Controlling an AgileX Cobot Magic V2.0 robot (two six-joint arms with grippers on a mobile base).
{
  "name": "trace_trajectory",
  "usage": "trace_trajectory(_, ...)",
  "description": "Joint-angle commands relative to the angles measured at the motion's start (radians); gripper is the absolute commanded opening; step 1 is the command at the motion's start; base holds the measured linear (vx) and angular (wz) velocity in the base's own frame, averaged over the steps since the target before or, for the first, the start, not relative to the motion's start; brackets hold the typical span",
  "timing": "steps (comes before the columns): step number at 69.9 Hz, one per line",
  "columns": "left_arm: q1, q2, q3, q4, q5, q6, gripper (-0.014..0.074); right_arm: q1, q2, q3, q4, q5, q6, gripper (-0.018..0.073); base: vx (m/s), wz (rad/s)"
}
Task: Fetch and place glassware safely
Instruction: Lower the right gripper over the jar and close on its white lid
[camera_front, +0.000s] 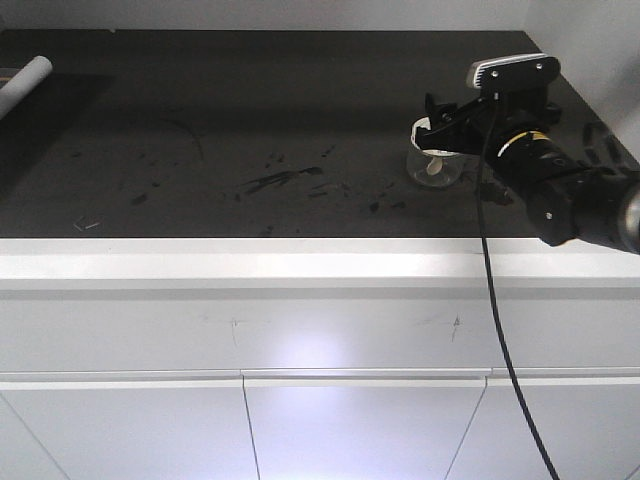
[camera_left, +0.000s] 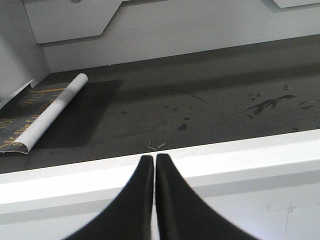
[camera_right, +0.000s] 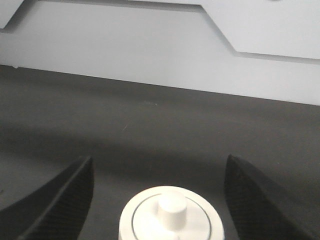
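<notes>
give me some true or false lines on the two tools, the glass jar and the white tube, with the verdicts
1. The right tool is open, with one finger on each side of the jar's lid. True.
2. The left tool grips the white tube. False: it is shut on nothing, near the counter's front edge, and the tube lies apart from it at the far left.
3. The jar has no lid on. False: the right wrist view shows the cream lid with its knob in place.
4. The jar is on the right part of the dark counter. True.
5. The white tube stands upright. False: it lies flat on its side.
</notes>
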Motion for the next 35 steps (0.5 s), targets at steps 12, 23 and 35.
trace_trajectory(12,-0.007,0.007,-0.027,-0.006,-0.069,-0.007,-0.0007,-0.005,0.079,-0.161,0.025,-0.084,-0.012,0.0527,0.0,0.0)
trace_trajectory(23,-0.007,0.007,-0.027,-0.006,-0.069,-0.007,-0.0007,-0.005,0.129,-0.193,0.029,-0.099,-0.013,0.0527,0.0,0.0)
trace_trajectory(35,-0.007,0.007,-0.027,-0.006,-0.069,-0.007,-0.0007,-0.005,0.163,-0.193,0.062,-0.126,-0.058,0.0521,0.0,0.0)
